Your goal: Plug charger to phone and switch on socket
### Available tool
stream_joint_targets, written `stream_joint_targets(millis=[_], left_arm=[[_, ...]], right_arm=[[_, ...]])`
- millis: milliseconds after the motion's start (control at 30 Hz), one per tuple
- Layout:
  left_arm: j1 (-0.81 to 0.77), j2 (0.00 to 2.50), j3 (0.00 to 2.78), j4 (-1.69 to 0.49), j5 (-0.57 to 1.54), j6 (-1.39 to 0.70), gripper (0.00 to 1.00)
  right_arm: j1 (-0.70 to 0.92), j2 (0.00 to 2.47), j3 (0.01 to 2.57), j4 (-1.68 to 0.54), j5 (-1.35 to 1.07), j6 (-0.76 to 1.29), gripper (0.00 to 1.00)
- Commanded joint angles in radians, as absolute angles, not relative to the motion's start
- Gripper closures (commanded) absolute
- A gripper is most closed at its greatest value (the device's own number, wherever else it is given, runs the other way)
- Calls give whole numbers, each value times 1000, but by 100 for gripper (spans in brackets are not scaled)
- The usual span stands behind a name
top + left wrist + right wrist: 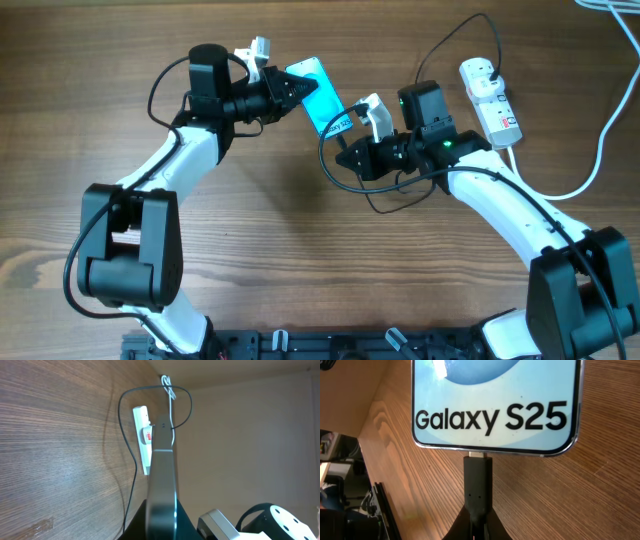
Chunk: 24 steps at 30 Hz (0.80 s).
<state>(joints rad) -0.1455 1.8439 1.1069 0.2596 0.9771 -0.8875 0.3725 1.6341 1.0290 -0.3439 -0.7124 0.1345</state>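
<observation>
l gripper [292, 88] clamped tight on phone [318, 95] | r gripper [478, 521] pinched shut on charger plug [478, 482], tip at phone edge | risk: you push off-axis, tip jams, phone slips

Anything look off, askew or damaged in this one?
Nothing damaged or spilled. The charger plug sits at the phone port, gripped by the right claw, with a sliver of bare metal showing, so it may not be fully seated.

Robotics lab: left arm [165, 170] and right arm [510, 215] at wooden table [290, 260].
</observation>
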Motion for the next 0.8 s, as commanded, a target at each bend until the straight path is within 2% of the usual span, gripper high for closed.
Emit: stream_joint_targets(millis=[0, 267, 400, 767], left_arm=[[-165, 1832, 1118, 266, 1134, -841, 96], [-226, 1832, 1118, 249, 1140, -739, 96], [-236, 1832, 1118, 151, 1144, -656, 96], [-272, 1832, 1118, 140, 1200, -635, 96]], right_arm=[[370, 1636, 1033, -328, -662, 134, 96], [370, 1635, 1034, -318, -666, 185, 95], [369, 1635, 1036, -300, -665, 184, 95], [369, 1635, 1057, -273, -673, 195, 95]])
